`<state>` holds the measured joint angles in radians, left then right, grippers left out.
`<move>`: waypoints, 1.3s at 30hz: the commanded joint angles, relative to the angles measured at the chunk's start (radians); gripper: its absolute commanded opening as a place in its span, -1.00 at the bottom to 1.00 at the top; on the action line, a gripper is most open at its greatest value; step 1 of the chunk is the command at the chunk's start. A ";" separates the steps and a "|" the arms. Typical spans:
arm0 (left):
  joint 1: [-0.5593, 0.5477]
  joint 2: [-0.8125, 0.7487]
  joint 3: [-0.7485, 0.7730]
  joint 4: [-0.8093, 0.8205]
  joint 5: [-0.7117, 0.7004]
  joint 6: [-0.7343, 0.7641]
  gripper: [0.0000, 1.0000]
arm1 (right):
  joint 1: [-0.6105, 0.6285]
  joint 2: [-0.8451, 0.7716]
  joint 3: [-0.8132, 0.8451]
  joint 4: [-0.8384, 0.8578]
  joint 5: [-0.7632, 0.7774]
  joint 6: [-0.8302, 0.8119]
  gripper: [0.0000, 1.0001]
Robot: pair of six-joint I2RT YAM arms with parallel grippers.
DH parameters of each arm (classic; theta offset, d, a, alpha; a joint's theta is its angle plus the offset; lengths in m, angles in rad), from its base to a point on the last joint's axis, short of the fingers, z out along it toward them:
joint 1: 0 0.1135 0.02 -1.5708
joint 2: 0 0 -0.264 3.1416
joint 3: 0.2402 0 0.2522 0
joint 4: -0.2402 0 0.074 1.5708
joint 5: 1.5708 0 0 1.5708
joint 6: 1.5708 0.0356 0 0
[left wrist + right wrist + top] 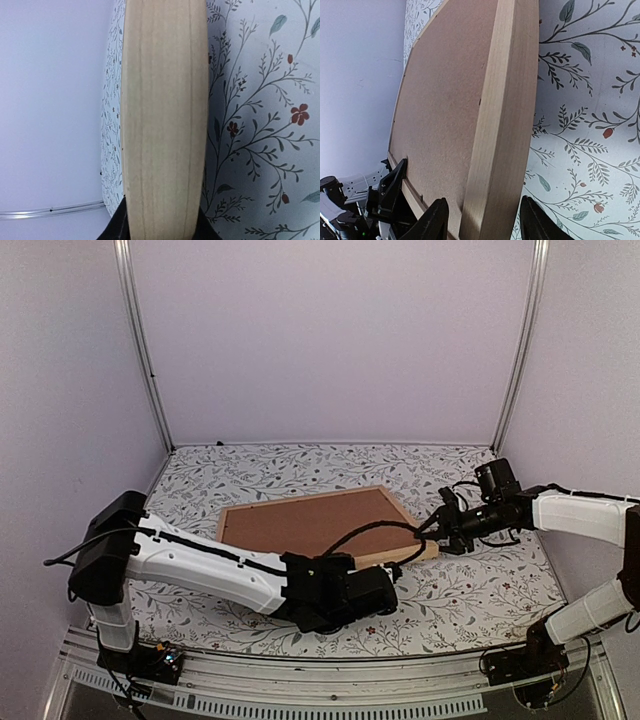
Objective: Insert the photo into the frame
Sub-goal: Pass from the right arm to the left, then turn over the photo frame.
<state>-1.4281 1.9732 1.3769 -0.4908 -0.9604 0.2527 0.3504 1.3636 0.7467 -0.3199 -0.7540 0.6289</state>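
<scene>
Progress on the task cannot be fully judged, since the photo, a large print of a tabby cat among books, is seen in none of the views. The large rectangular frame of thin light-wood bars (497, 130) is held tilted, its near side raised, over the middle of the floral-patterned table (250, 465), back side up. A plain brown backing board (310, 525) is seated inside its bars. Whether the photo is lying under that board cannot be told. If it is not, the board is judged to need lifting out, the photo laying in, and the back closing again.

The left pincer (388, 580) is set at the near bar of the frame, towards its right end. In its wrist view the pale bar is seen running between the dark fingers (116, 227), which are pressed against both of its sides, so the bar is taken to be clamped in a narrow grip.

The right pincer (438, 532) is placed at the right near corner. Its jaws are held about half apart and astride the bar. One finger (436, 220) is over the board's edge and the other is just beside the bar's outer face, and no firm hold is shown.
</scene>
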 commanded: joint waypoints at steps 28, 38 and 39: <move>0.188 -0.110 0.474 0.078 -0.050 0.279 -1.00 | -0.344 -0.112 0.359 -0.386 0.063 -0.320 0.50; 0.277 0.002 0.908 -0.133 0.047 0.180 -1.00 | -0.343 -0.095 0.297 -0.335 0.042 -0.327 0.51; 0.285 0.003 0.930 -0.141 0.061 0.158 -1.00 | -0.366 -0.095 0.291 -0.331 0.043 -0.327 0.52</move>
<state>-1.1885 1.9839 2.1731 -0.6334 -0.8631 0.4328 0.0101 1.2633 1.0676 -0.6739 -0.6933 0.3195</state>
